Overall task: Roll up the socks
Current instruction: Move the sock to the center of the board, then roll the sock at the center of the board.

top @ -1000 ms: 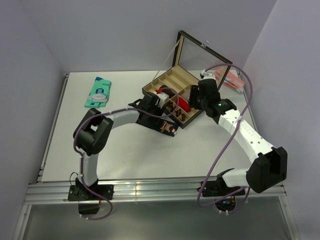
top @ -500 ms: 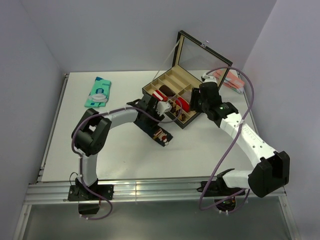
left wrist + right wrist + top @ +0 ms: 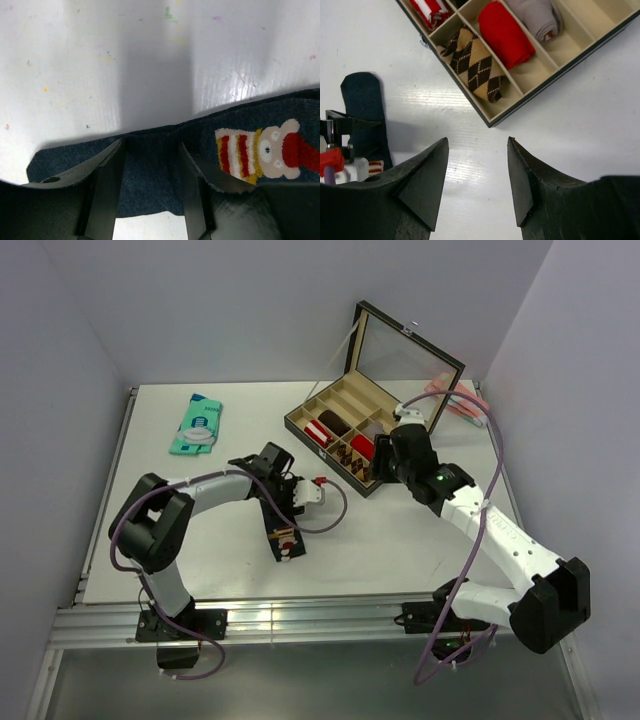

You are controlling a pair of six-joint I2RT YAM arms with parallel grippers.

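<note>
The white table (image 3: 200,560) carried an open compartment box (image 3: 350,400) towards its far right, lid propped upright behind it; every place below is given from that box; the right arm reached in from the near right, and its right gripper (image 3: 477,142) hung over bare table just off the box's near corner, its jaws standing wide apart with nothing between them; the left arm curved in from the near left, and its left gripper (image 3: 151,150) sat well to the near left of the box, low against the tabletop; its jaws stood partly apart, the fingers (image 3: 107,190) resting on the navy sock (image 3: 230,117), whose fabric lay flat and unbunched between them, so it had no pinch on the cloth; that sock lay flat on the table, well clear of the box on its near-left side, a bear motif in a red hat and striped scarf showing beside the fingers; a teal packet (image 3: 197,425) lay flat well to the left of the box; inside the box's nearer compartments sat a brown argyle roll (image 3: 475,62), beside it a red roll (image 3: 505,32), then a grey roll (image 3: 537,15), and a red-and-white striped roll (image 3: 432,7) one compartment the other way from the argyle
</note>
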